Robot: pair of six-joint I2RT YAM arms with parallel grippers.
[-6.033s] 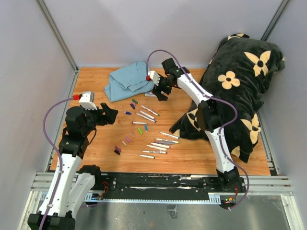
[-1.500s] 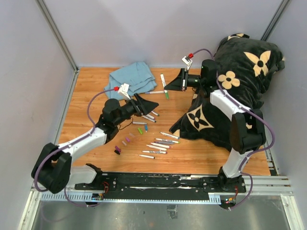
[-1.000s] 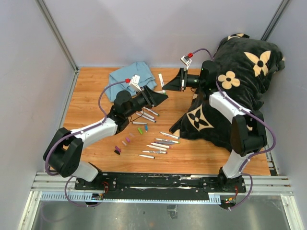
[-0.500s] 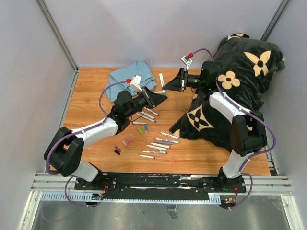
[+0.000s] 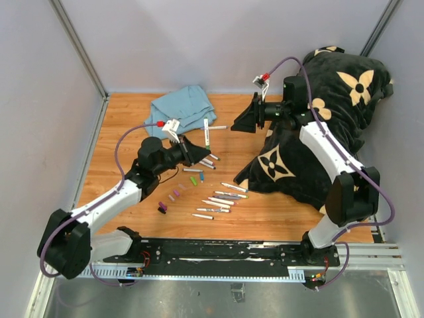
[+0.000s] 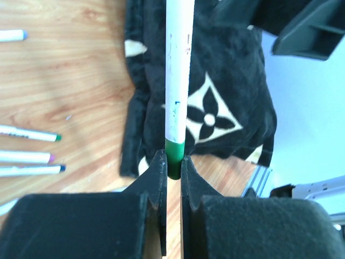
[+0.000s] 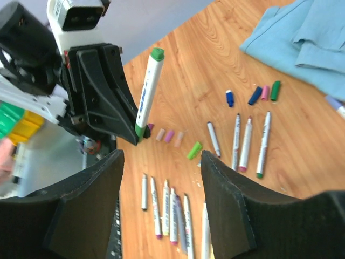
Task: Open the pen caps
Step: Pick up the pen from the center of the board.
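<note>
My left gripper [image 5: 196, 150] is shut on the green end of a white marker [image 5: 207, 132], which stands upright above the table. In the left wrist view the green end [image 6: 174, 156] sits pinched between the jaws of the left gripper [image 6: 173, 166]. The right wrist view shows the same marker [image 7: 146, 97] with a green pen cap [image 7: 157, 53] on its top end. My right gripper [image 5: 236, 124] hangs open and empty to the marker's right, apart from it. Loose pen caps lie on the wood: light green [image 7: 194, 150], blue [image 7: 229, 97], pink [image 7: 264, 93]. Several uncapped markers [image 5: 218, 199] lie in a row.
A crumpled blue cloth [image 5: 179, 109] lies at the back left. A large black pillow with cream flowers [image 5: 331, 126] fills the right side under the right arm. More markers [image 5: 202, 159] and caps [image 5: 173, 195] are scattered mid-table. Grey walls enclose the table.
The right gripper has opened, let go of the marker and drawn back to the right. The left gripper, shut on the marker's green end, has pulled back left and nearer with it.
</note>
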